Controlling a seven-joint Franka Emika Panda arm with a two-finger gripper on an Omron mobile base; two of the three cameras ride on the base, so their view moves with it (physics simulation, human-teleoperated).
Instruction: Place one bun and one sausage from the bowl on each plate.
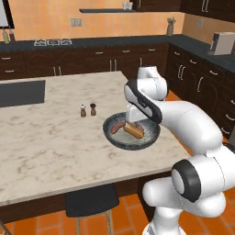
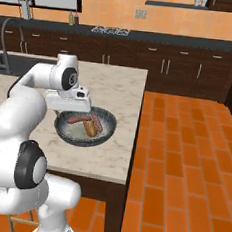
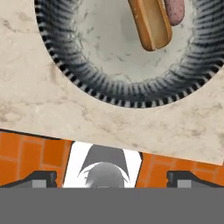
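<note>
Even, bright, diffuse rendered light; no glare. No visible shadow under the bowl (image 1: 115,137) on the worktop (image 1: 46,137). Base views slightly soft; hand view sharp, no edge distortion.

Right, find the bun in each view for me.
Left base view: bun right of centre, in the bowl, just below the hand.
Right base view: bun left of centre, in the bowl's middle, below the hand.
Hand view: bun at the top edge, right of centre.
Shared landmark: the sausage lying right beside the bun in all three.
</note>
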